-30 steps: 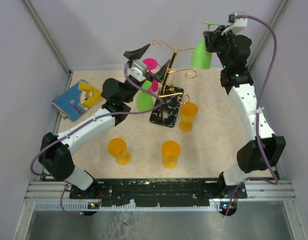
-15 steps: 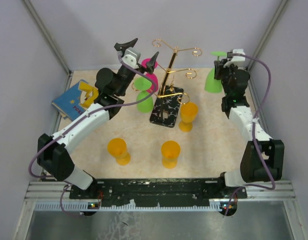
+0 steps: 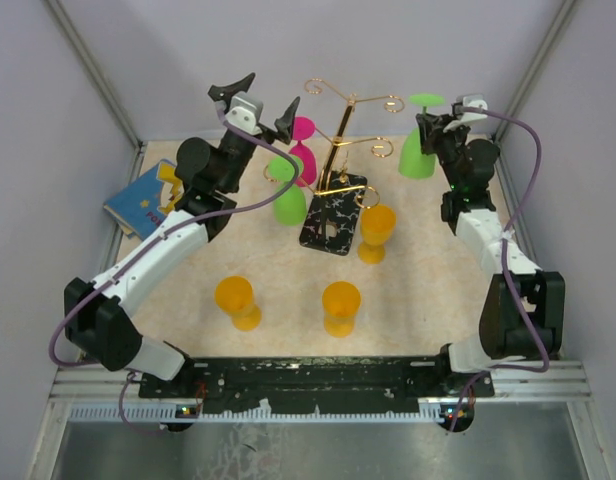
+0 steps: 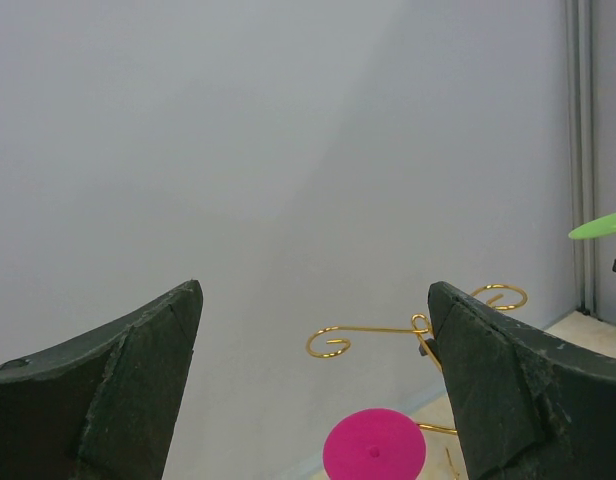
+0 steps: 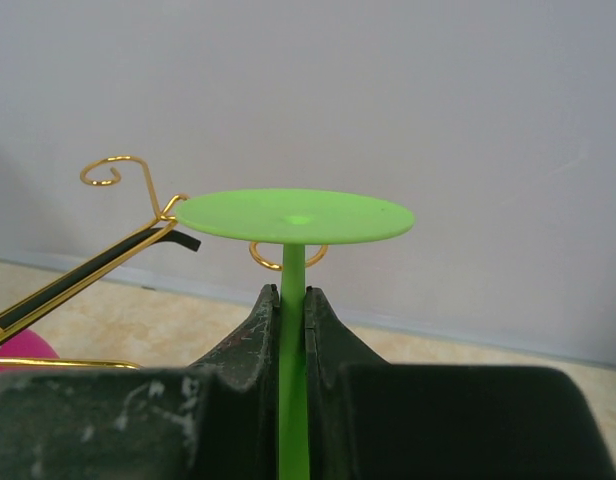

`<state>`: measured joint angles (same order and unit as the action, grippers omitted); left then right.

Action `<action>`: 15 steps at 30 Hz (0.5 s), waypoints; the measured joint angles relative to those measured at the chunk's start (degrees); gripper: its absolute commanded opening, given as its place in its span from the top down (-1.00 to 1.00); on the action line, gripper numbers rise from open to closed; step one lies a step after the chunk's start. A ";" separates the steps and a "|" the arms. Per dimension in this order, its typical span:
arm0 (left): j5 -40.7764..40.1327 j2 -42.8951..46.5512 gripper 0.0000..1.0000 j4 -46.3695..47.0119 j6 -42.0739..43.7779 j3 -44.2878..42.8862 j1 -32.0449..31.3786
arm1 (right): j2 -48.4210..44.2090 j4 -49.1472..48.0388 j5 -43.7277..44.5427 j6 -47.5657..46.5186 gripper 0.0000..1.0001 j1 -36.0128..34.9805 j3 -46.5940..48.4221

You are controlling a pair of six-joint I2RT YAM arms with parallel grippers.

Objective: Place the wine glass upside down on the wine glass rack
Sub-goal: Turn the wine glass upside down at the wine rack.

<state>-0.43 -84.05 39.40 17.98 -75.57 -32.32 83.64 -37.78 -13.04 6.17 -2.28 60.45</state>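
Observation:
My right gripper [image 3: 429, 122] is shut on the stem of a green wine glass [image 3: 416, 160], held upside down with its foot [image 5: 293, 216] on top. It hangs just right of the wine glass rack [image 3: 340, 140], whose gold spiral arms [image 5: 113, 170] show left of and behind the foot. A pink glass [image 3: 303, 133] and another green glass [image 3: 288, 198] hang upside down on the rack's left side. My left gripper [image 3: 260, 103] is open and empty, raised left of the rack; between its fingers [image 4: 118, 400] I see the pink foot [image 4: 374, 447].
The rack's black marbled base [image 3: 333, 215] sits mid-table. Three orange glasses stand upright: one [image 3: 376, 230] beside the base, two [image 3: 235, 300] [image 3: 340, 305] nearer the front. A blue and yellow book [image 3: 148, 200] lies at the left wall. Grey walls enclose the back and sides.
The right arm lowered the green glass. The open left gripper drew back to the left, away from the hanging glasses.

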 measured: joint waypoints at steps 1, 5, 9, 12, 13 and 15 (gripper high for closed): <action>0.00 0.00 -0.99 -0.02 -0.02 0.09 0.11 | 0.00 0.07 -0.17 0.07 1.00 -0.17 0.00; 0.02 0.00 -0.99 -0.09 -0.17 0.35 0.68 | 0.00 0.87 -0.28 0.46 1.00 -0.22 0.00; 0.04 0.00 -0.99 -0.02 -0.35 0.46 1.11 | 0.00 1.25 -0.28 0.98 1.00 -0.22 0.00; 0.04 0.15 -0.99 0.02 -0.57 1.20 1.31 | 0.00 1.38 -0.35 1.64 1.00 -0.22 0.00; 0.04 0.20 -0.99 0.02 -0.63 1.44 1.31 | 0.00 1.33 -0.35 1.92 1.00 -0.22 0.00; 0.04 0.35 -0.99 0.02 -0.68 1.90 1.36 | 0.00 1.05 -0.37 2.43 1.00 -0.22 0.00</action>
<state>-0.38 -83.70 39.42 17.30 -73.67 -30.96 83.64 -36.73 -13.41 8.60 -2.50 60.45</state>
